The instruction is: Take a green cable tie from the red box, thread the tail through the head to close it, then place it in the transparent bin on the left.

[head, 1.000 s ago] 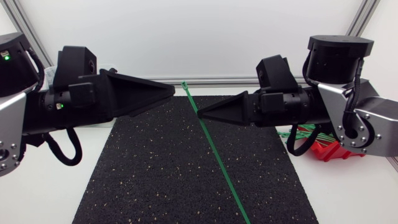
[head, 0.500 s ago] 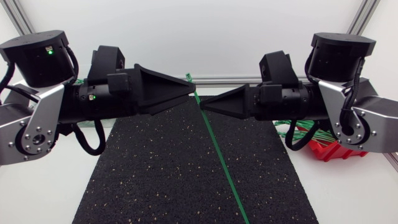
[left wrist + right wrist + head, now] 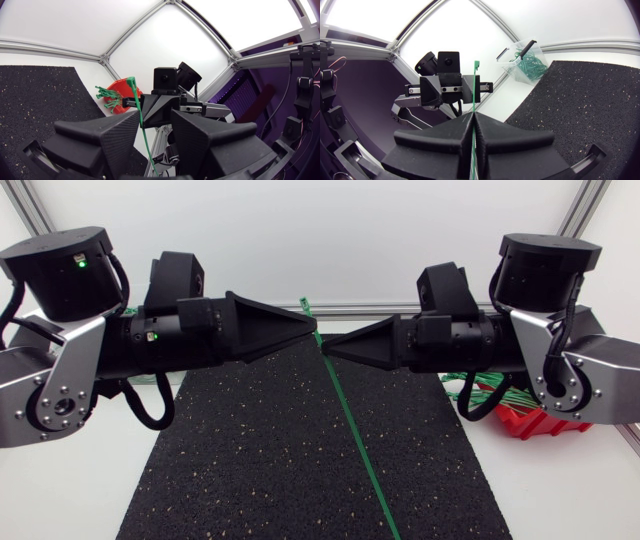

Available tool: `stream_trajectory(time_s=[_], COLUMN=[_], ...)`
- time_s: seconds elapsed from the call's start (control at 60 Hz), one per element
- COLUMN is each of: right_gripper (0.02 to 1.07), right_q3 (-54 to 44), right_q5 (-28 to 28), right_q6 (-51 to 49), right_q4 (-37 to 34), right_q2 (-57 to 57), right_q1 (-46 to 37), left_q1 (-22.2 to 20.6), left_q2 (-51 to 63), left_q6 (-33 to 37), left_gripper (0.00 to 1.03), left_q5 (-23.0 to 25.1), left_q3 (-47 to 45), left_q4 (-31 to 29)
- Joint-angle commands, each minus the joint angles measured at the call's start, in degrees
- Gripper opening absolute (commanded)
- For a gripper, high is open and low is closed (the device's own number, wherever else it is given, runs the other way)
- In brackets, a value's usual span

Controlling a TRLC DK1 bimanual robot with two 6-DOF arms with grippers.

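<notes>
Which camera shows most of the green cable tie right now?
The head view: the green cable tie runs most of its length across the black mat, pinched by the right gripper. The right wrist view shows only its head end beyond the shut fingers; the left wrist view shows a stretch between the left gripper's open fingers.

Left gripper (image 3: 311, 333) seemingly blocks right gripper (image 3: 326, 352) head-on; room beneath, over mat (image 3: 250, 450).

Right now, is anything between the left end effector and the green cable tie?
Nothing visible. The green cable tie, clamped in the right end effector, stands right ahead of the open left end effector.
</notes>
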Motion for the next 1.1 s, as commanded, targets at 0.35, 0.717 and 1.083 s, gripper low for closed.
stream_trajectory(time_s=[0.35,0.717,1.083], right_gripper=[0.08,0.08,0.08], right_q3=[-1.39,-1.57,-1.92], right_q5=[0.04,0.13,0.31], right_q6=[2.28,2.01,2.01], right_q4=[1.01,1.01,1.01], right_q2=[-0.79,-0.35,-0.35], right_q1=[0.42,1.12,1.12], left_q1=[-0.22,0.57,1.28], left_q2=[2.82,2.82,2.74], left_q6=[-1.96,-2.13,-2.4], left_gripper=[0.3,0.26,0.04], left_q5=[-1.58,-2.02,-2.46], left_q3=[2.27,2.62,2.44], left_q4=[1.59,1.68,1.76])
